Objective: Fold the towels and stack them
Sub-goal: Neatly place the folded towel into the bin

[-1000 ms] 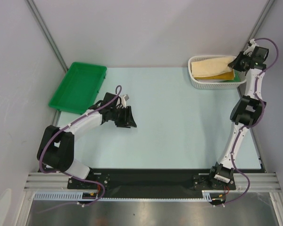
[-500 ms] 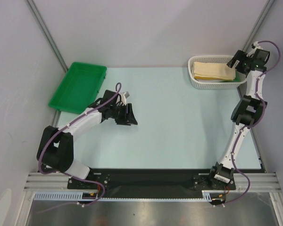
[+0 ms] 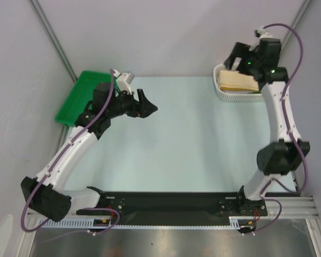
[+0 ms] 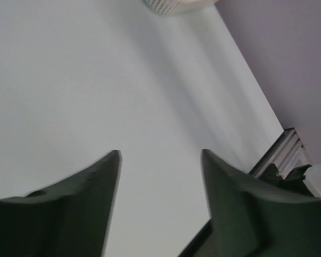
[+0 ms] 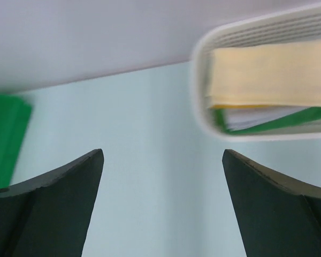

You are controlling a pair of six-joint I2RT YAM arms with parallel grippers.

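Right claw (image 3: 235,59) hangs above the basket with its jaws wide apart and nothing between them. A second ago it was down at the basket's far rim, pinched on the top cloth, so it has let go and risen clear. Left claw (image 3: 146,105) is spread and empty too, and its arm has come up off the table (image 3: 203,139) and swung back toward the green tray (image 3: 79,96), which holds nothing I can see. The table itself shows no cloth anywhere. The white mesh basket (image 5: 201,80) sits at the far right corner with the towels (image 3: 236,81) inside it, folded flat and piled one on another: a cream towel on top, a yellow towel under it, then a white towel, and a green towel (image 5: 291,121) at the bottom, only its edge showing. With the last cloth released onto the pile and both arms pulling away unladen, the job looks finished, or very nearly so.
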